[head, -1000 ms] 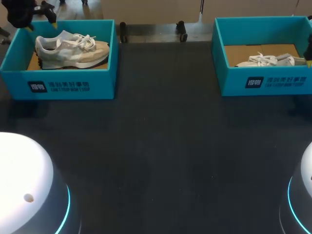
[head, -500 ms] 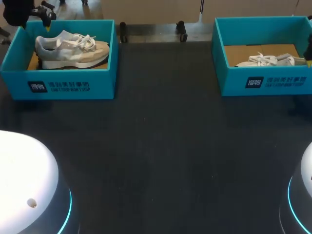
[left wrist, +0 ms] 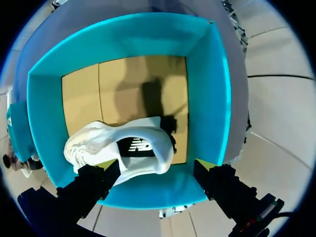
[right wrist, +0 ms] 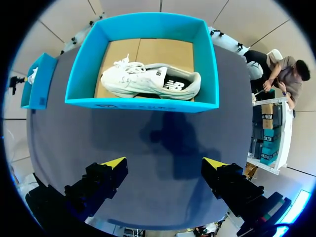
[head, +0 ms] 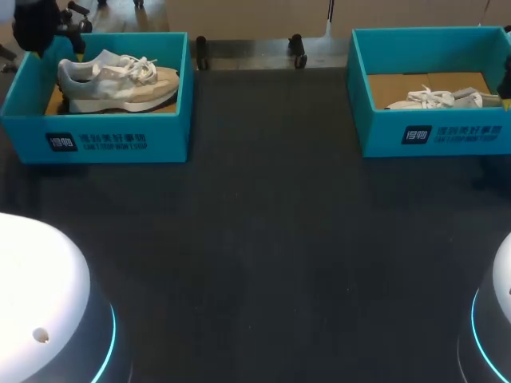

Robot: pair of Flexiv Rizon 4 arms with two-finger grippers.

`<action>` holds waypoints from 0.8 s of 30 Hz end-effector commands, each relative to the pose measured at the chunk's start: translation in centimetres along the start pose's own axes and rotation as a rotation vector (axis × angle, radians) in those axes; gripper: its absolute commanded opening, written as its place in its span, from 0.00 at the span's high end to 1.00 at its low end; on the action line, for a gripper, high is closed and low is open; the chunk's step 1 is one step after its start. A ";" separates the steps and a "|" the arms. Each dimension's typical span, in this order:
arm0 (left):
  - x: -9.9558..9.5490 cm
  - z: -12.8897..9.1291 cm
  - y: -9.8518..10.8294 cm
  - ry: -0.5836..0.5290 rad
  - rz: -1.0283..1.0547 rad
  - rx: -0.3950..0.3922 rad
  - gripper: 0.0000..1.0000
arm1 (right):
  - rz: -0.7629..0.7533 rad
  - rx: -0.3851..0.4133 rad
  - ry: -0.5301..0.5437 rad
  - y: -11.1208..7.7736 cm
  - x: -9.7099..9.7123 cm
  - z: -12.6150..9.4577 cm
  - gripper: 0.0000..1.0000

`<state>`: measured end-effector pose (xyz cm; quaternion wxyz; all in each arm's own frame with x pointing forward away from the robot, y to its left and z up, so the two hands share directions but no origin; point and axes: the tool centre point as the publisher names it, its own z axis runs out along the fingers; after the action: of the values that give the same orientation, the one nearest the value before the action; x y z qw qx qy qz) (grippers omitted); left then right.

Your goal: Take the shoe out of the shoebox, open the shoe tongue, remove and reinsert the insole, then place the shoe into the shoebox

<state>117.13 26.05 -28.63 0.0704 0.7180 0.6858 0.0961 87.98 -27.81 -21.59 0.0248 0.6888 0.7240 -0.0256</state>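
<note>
A beige and grey shoe (head: 116,80) stands on its sole in the teal left shoebox (head: 96,140). My left arm (head: 36,24) hangs over that box's back left corner. In the left wrist view the left gripper (left wrist: 157,165) is open above the box (left wrist: 212,98), with the shoe's white heel (left wrist: 98,143) below, near one finger. A white shoe (right wrist: 148,79) lies in the teal right shoebox (right wrist: 143,104). My right gripper (right wrist: 164,163) stands open over the dark table, short of that box and holding nothing. My right arm (head: 505,80) barely shows at the head view's edge.
The dark table mat (head: 263,239) stretches between the two boxes and toward the front. Both boxes have brown cardboard floors (left wrist: 138,84). My arms' white bases (head: 40,303) stand at the front corners.
My left arm has shifted slightly over the left box's back corner; the yellow tip seen there a second ago still shows in the head view. The right arm and both shoes are unmoved.
</note>
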 end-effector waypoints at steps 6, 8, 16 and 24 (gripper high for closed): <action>0.9 1.7 0.3 0.008 -0.036 0.019 0.10 | 0.000 -0.001 0.000 0.0 0.0 0.0 0.00; 1.1 1.9 0.2 0.006 -0.045 0.024 0.11 | 0.000 -0.001 0.000 0.0 0.0 0.0 0.00; 1.6 3.9 0.1 0.005 -0.084 0.055 0.24 | 0.000 -0.001 0.000 0.0 0.0 0.0 0.00; 1.9 5.7 -0.1 -0.007 -0.076 0.095 0.26 | 0.000 -0.001 0.000 0.0 0.0 0.0 0.00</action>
<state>117.31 27.78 -33.47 0.0448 0.6925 0.7171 0.0653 87.98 -27.81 -21.59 0.0249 0.6888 0.7240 -0.0256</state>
